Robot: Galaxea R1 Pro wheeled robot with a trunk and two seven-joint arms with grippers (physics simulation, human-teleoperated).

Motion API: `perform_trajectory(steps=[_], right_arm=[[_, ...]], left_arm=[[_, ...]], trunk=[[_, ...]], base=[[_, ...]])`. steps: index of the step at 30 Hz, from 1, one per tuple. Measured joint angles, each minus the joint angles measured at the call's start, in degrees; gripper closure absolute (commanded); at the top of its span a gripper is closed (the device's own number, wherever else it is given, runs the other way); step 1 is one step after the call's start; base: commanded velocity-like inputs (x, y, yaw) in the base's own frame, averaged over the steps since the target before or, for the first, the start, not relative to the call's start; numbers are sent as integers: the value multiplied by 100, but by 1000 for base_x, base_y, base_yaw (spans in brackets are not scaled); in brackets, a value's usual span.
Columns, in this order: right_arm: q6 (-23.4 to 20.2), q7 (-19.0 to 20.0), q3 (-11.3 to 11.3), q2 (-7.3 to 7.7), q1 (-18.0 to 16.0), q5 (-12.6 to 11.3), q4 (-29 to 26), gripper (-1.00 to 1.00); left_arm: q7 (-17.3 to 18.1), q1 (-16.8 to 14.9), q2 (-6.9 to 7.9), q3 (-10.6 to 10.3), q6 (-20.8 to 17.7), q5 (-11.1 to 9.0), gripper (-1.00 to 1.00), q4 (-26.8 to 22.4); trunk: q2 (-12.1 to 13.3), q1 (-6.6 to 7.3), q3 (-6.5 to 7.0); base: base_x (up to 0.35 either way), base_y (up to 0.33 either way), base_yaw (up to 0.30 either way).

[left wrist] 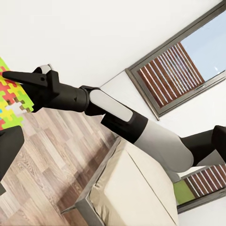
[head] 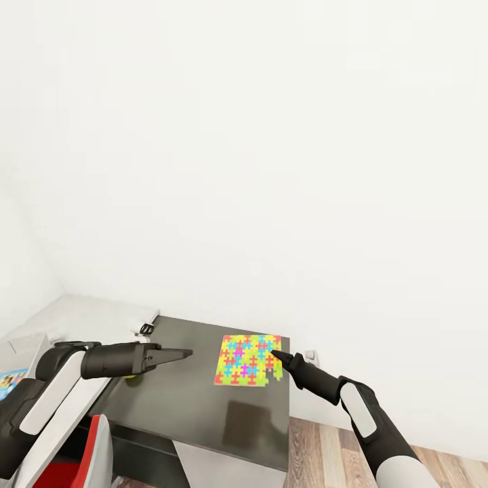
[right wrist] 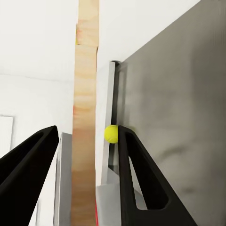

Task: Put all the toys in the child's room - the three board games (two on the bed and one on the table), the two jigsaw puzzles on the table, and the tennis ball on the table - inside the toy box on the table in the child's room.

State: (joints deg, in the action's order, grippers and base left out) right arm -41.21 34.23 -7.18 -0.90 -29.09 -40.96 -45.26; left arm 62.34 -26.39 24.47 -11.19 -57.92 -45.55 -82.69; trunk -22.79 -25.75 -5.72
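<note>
Fingers (right wrist: 141, 179) partly hide tennis ball (right wrist: 111, 133).

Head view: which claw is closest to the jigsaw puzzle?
The right claw: its tip reaches the edge of the jigsaw puzzle, while the left claw is apart over the dark table.

Bare dark table (head: 196, 400) lies between the grippers, jigsaw puzzle (head: 248, 360) held above it.
</note>
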Motion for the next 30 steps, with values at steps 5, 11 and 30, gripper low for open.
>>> perform_trajectory(steps=[5, 11, 30], right_arm=[[0, 0, 1, 0, 5, -1, 0, 100], [0, 0, -3, 0, 5, -1, 0, 100], [359, 16, 10, 32, 6, -2, 0, 100]], left_arm=[[0, 0, 0, 1, 2, 1, -100, 0], [5, 0, 6, 2, -6, -4, -100, -1], [50, -70, 130, 146, -155, -53, -100, -1]], trunk=[[0, 0, 0], [0, 0, 0], [0, 0, 0]], base=[[0, 0, 0], [0, 0, 0], [0, 0, 0]])
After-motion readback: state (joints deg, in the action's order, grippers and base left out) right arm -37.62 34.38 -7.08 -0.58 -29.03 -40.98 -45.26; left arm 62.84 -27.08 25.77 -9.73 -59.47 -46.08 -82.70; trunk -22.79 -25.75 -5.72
